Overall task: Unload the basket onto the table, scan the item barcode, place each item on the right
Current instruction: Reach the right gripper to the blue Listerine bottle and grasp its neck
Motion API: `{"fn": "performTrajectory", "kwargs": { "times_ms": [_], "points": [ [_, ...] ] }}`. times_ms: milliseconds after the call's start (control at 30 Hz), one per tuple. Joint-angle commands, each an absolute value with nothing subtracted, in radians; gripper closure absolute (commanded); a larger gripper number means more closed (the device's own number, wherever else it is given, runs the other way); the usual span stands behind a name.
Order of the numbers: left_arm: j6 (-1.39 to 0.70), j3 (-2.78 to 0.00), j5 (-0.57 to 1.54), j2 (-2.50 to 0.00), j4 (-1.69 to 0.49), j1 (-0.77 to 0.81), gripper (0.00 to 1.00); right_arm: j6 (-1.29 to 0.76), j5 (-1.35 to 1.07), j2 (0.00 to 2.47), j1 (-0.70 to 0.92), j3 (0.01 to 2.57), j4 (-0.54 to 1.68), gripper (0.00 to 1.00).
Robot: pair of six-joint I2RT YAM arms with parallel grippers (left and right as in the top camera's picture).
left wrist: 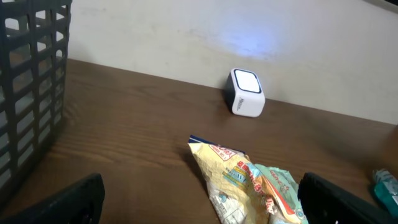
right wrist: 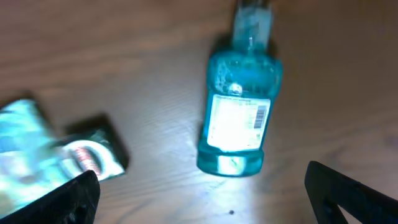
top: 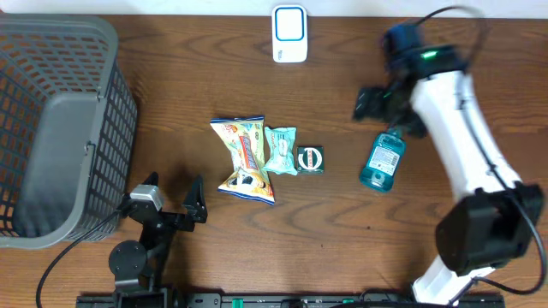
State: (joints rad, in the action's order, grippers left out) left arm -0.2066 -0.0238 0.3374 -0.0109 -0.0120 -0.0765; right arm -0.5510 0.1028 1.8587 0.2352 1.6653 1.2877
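A white barcode scanner [top: 289,34] [left wrist: 246,92] stands at the table's far edge. Mid-table lie a yellow snack bag [top: 244,158] [left wrist: 239,183], a teal packet [top: 280,150] [left wrist: 283,186] and a small black item [top: 311,159] [right wrist: 93,154]. A blue bottle [top: 383,161] [right wrist: 238,118] lies on its side, and its label barcode [right wrist: 261,114] faces up. My right gripper [top: 392,115] [right wrist: 205,199] hovers open over the bottle's cap end, holding nothing. My left gripper [top: 175,195] [left wrist: 202,202] rests open near the front edge, left of the snack bag.
A large grey mesh basket [top: 51,128] [left wrist: 31,93] fills the left side of the table. A pale wall [left wrist: 249,37] rises behind the scanner. Cables trail from both arm bases at the front edge.
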Motion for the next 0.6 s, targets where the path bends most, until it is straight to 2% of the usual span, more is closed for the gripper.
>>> {"fn": "performTrajectory", "kwargs": {
  "times_ms": [0,167,300,433,567],
  "points": [
    [-0.204,-0.005,0.347,-0.004,-0.044,-0.073,0.02,-0.687,0.262,1.855,0.267,1.612,1.271,0.01],
    [-0.204,-0.005,0.347,-0.004,-0.044,-0.073,0.02,-0.670,0.176,1.855,0.215,1.595,1.270,0.01],
    [-0.204,-0.005,0.347,-0.004,-0.044,-0.073,0.02,-0.466,0.029,1.855,0.127,1.574,1.216,0.01],
    [-0.204,-0.005,0.347,-0.004,-0.044,-0.073,0.02,-0.227,-0.273,1.855,0.000,1.478,1.090,0.01],
    [-0.204,-0.005,0.347,-0.004,-0.044,-0.073,0.02,-0.178,-0.413,1.855,-0.141,1.324,0.912,0.01]
  ]
}}
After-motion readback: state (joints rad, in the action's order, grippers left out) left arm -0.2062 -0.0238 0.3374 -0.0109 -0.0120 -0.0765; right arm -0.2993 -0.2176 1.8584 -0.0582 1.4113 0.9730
